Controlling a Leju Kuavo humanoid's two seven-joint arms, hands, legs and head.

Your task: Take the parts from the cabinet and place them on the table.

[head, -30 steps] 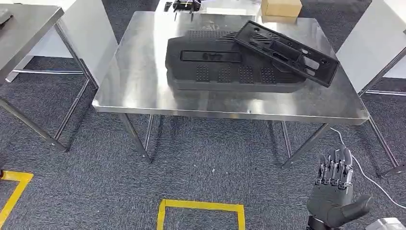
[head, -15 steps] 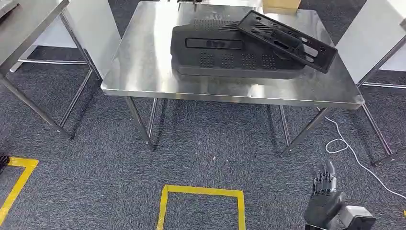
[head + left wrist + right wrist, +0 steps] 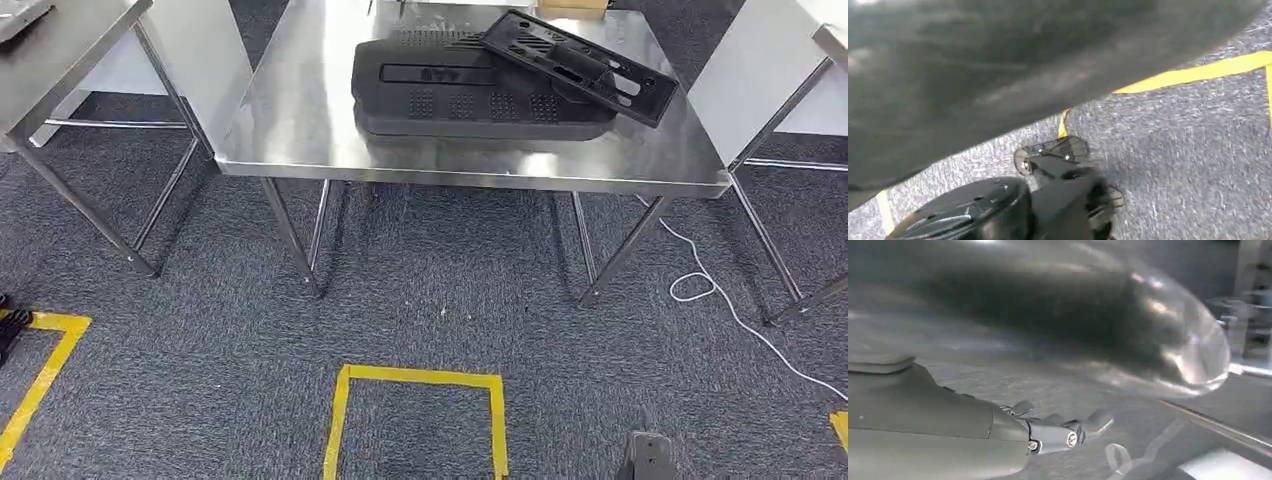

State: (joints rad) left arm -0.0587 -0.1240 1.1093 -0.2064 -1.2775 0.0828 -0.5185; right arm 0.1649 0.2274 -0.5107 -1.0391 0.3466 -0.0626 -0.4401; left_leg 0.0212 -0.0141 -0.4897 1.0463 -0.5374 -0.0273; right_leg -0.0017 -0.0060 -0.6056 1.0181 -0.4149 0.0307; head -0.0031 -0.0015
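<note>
A: Head view, entry one. Where are the parts?

B: Both on the steel table. The large black panel lies flat, towards the far half of the top. The black frame rests tilted across the panel's right end, one long edge on the panel, the other end reaching towards the table's right side.

A: Contact between them?

B: Yes, the frame touches the panel. Whether its lower corner also touches the steel, I cannot tell.

A: Right hand?

B: Right wrist view: the right hand enters as a smooth grey cover with dark fingers beyond it. The picture is heavily smeared. No part lies against the hand that I can see, but whether the fingers are spread or curled I cannot tell.

A: Surroundings, head view?

B: Grey carpet under everything. A yellow tape square is on the floor on the near side of the table, and a second tape outline sits at the left edge. A white cable loops on the carpet by the table's right legs. A second steel table stands to the left, well apart, with a white panel between the two tables.

A: Left wrist view?

B: Carpet and a yellow tape strip, all blurred
</note>
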